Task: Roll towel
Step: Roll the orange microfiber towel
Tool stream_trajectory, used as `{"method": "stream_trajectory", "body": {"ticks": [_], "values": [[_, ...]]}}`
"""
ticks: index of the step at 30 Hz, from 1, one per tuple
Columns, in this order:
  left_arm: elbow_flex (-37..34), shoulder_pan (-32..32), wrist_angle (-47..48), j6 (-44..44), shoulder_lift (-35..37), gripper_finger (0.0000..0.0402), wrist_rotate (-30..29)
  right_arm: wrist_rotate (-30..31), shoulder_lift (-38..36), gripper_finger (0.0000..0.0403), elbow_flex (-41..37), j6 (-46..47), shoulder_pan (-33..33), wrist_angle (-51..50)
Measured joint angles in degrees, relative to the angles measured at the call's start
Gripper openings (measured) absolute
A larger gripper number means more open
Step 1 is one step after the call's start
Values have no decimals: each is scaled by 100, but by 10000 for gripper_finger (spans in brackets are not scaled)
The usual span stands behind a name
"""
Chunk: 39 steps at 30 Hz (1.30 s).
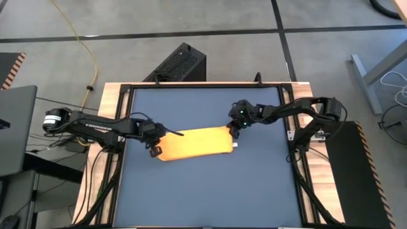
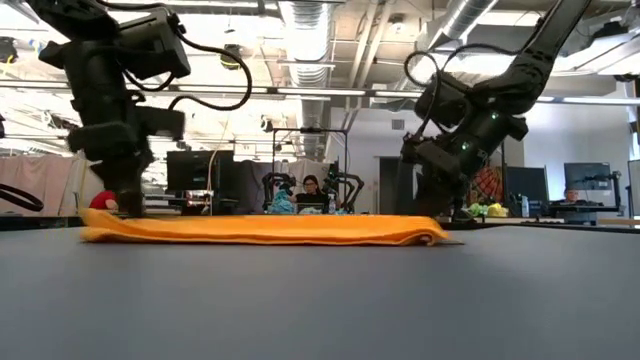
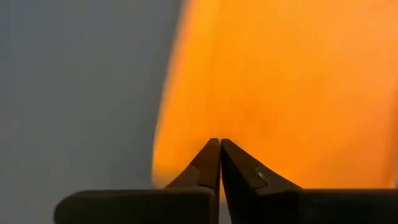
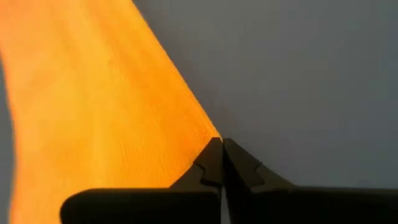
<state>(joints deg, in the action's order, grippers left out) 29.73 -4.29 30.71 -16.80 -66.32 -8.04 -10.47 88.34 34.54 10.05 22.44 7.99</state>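
Observation:
The yellow-orange towel lies flat and folded on the dark table mat, long side running left to right, with its white tag at the right end. It also shows in the low view. My left gripper is shut at the towel's left end, down at table height. My right gripper is shut at the towel's far right corner. My left gripper has its shut fingertips on the towel's left end, a little in from the edge, coming from above and slanting down. The towel lies flat on the mat. How many layers sit between the tips does not show. My right gripper has its shut fingertips at the towel's far right corner, right on its edge, coming from above and slanting down. The corner lies on the mat and the cloth lies slack and flat.
The dark mat has bare room toward the near edge and behind the towel. The black frame rails run along the table's sides. A black box stands on the floor beyond the far edge. People sit in the room behind.

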Motion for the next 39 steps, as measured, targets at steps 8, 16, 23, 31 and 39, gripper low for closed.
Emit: {"method": "stream_trajectory", "body": {"ticks": [8,16,23,31,39], "values": [[0,0,-205,-153,0,0,-160,51,-843,100,3,-5,39,-271],[0,59,-636,-40,0,14,-116,64,-1319,173,4,1,-9,-1081],[0,588,-1989,661,-3,33,450,25,-1039,191,4,91,-862,-1235],[5,1310,-3338,1421,-545,65,507,833,-1004,175,9,-471,-2433,-696],[5,1379,-3539,1518,-1439,135,-233,2681,-706,175,9,-763,-3251,-818]]}}
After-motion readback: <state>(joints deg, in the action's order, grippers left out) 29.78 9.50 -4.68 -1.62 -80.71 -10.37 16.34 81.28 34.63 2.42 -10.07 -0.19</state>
